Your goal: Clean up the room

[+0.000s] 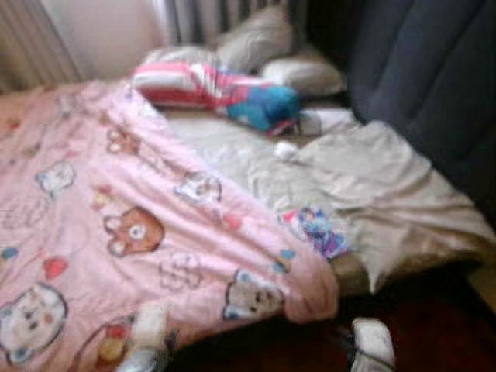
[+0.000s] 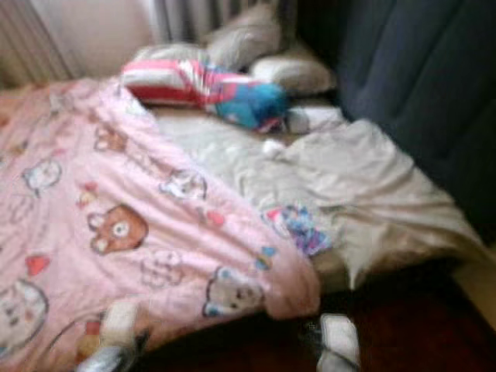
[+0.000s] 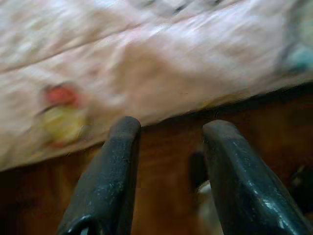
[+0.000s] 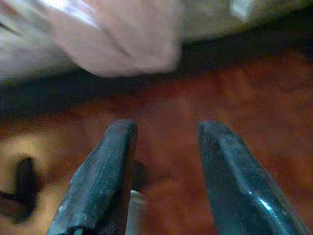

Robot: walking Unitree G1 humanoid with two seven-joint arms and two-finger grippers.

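A pink cartoon-bear blanket (image 1: 116,225) covers the left half of a low bed. Its corner (image 1: 314,298) hangs over the bed's front edge. A crumpled grey sheet (image 1: 372,182) lies on the right half, with a small colourful cloth (image 1: 319,230) at the blanket's edge. A red, white and blue bundle (image 1: 221,93) lies near the grey pillows (image 1: 256,39). My left gripper (image 3: 168,129) is open with nothing between its fingers, low in front of the blanket's hanging edge (image 3: 146,73). My right gripper (image 4: 166,129) is open and empty too, over the red-brown floor below the blanket corner (image 4: 127,44).
A dark padded wall (image 1: 426,77) rises along the bed's right side. Curtains (image 1: 201,15) hang behind the pillows. The red-brown floor (image 1: 434,325) lies in front of the bed. The pictures are blurred.
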